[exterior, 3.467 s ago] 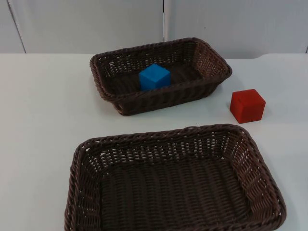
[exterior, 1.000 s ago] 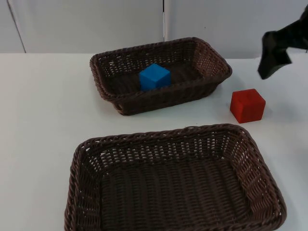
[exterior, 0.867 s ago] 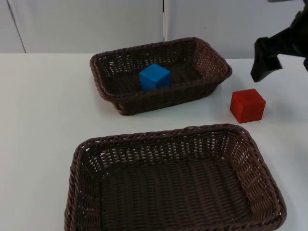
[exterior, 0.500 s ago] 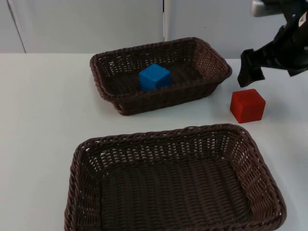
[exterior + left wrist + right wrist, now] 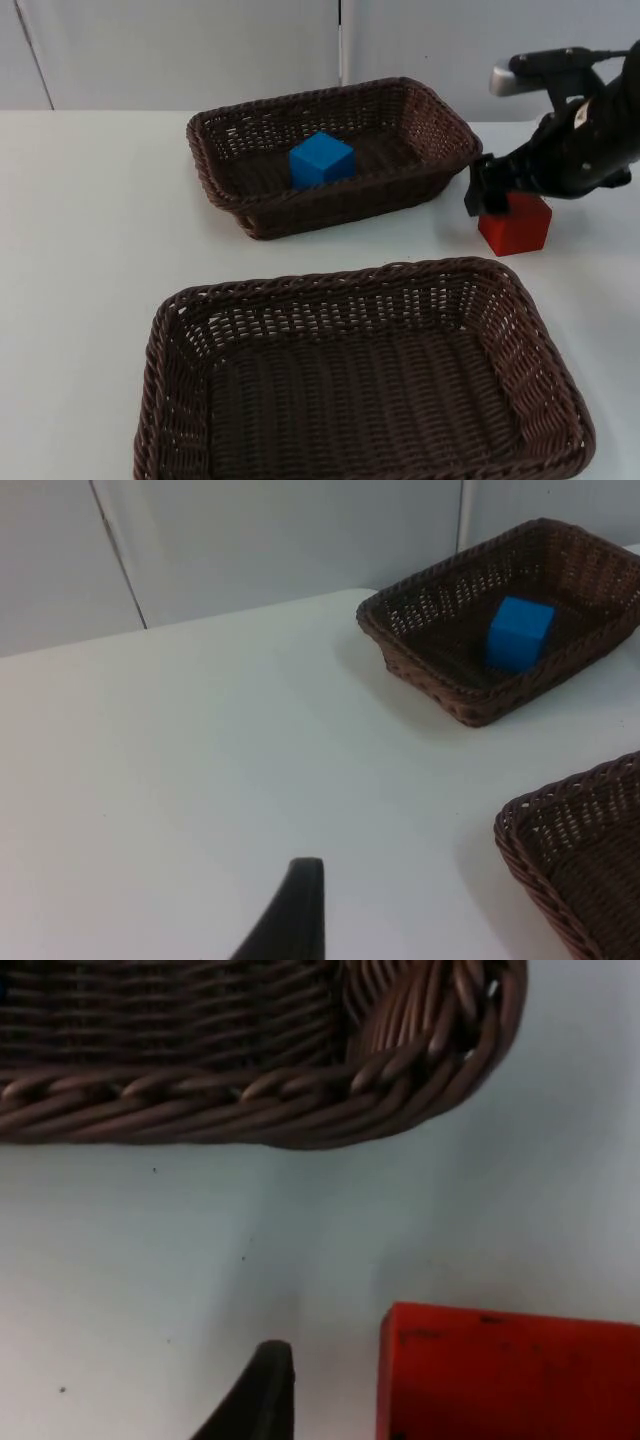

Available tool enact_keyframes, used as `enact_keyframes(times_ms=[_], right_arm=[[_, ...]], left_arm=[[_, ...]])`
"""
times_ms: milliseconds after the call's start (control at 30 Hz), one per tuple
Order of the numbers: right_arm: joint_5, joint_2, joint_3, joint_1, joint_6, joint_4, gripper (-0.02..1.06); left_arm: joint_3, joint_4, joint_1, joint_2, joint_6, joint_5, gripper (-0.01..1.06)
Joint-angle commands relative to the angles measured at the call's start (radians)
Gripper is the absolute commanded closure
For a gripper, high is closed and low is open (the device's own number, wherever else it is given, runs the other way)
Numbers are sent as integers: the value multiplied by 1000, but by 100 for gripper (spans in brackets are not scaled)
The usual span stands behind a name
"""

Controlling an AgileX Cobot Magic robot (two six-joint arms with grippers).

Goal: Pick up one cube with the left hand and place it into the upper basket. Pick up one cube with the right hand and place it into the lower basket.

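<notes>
A red cube [image 5: 518, 228] [image 5: 510, 1375] sits on the white table, right of the upper basket [image 5: 330, 200] [image 5: 250, 1110]. My right gripper [image 5: 500, 200] is open and low over the cube's left side. One black fingertip [image 5: 262, 1390] stands just beside the cube's left face, a small gap from it. A blue cube [image 5: 321, 160] [image 5: 519, 633] lies inside the upper basket [image 5: 440, 685]. The lower basket [image 5: 330, 285] [image 5: 560, 800] holds nothing. My left gripper [image 5: 295, 920] waits over bare table, well to the left of both baskets.
The grey partition wall [image 5: 200, 50] closes the table's far side. The upper basket's right corner [image 5: 470, 150] lies close to my right gripper. White table runs left of the baskets and right of the red cube.
My right arm came in from the upper right and moved down and left. Its gripper now stands at the red cube. Cubes and baskets have not moved.
</notes>
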Motion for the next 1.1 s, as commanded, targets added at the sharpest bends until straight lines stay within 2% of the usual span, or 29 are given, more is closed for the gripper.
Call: enact_keyframes(times_ms=[0, 533, 700, 767, 867, 900, 1033, 1067], right_arm=[[-30, 14, -7, 7, 5, -3, -1], [-49, 55, -7, 7, 5, -3, -1], [-28, 55, -7, 7, 5, -3, 8], [-19, 55, -7, 7, 5, -3, 21], [13, 46, -7, 7, 5, -3, 48], [13, 46, -7, 7, 5, -3, 48], [77, 1, -7, 7, 5, -3, 86], [77, 1, -7, 7, 5, -3, 86]], left_arm=[[1, 7, -3, -7, 0, -6, 13], [1, 8, -3, -7, 0, -6, 13], [1, 8, -3, -7, 0, -6, 13], [1, 8, -3, -7, 0, -6, 13], [1, 8, -3, -7, 0, -6, 13], [1, 8, -3, -7, 0, -6, 13], [1, 8, -3, -7, 0, -6, 13], [1, 8, -3, -7, 0, -6, 13]])
